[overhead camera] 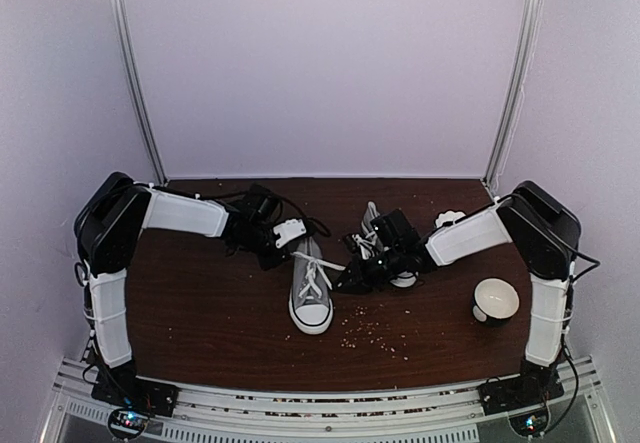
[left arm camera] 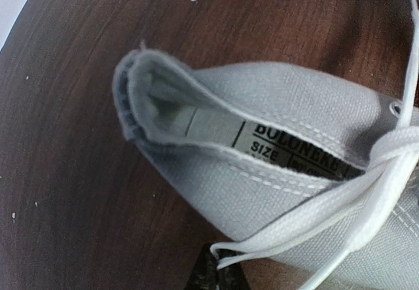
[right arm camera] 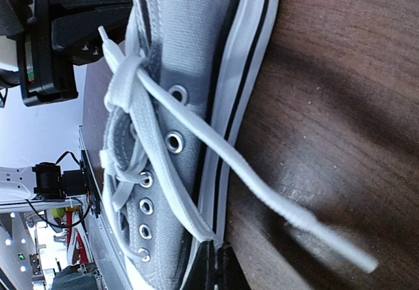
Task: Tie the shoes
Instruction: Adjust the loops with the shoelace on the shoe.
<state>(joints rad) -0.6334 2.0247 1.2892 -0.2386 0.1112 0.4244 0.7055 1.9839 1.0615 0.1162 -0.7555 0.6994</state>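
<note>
Top view, shoe [overhead camera: 311,298]: mid table [overhead camera: 200,303], toe toward the near edge; second shoe [overhead camera: 371,221] behind the right pincer [overhead camera: 350,280]
Top view, room: open wood to the left, cup [overhead camera: 496,300] well apart at right
Left wrist, left pincer [left arm camera: 216,273]: pressed together beside a lace [left arm camera: 340,211] end; pinching it or not, cannot tell
Left wrist, canvas: soft, light, likely to slide when tugged
Right wrist, right pincer: pressed together by the sole, lace touching, grip unclear
Right wrist, hold: limp lace, near its tip
</note>
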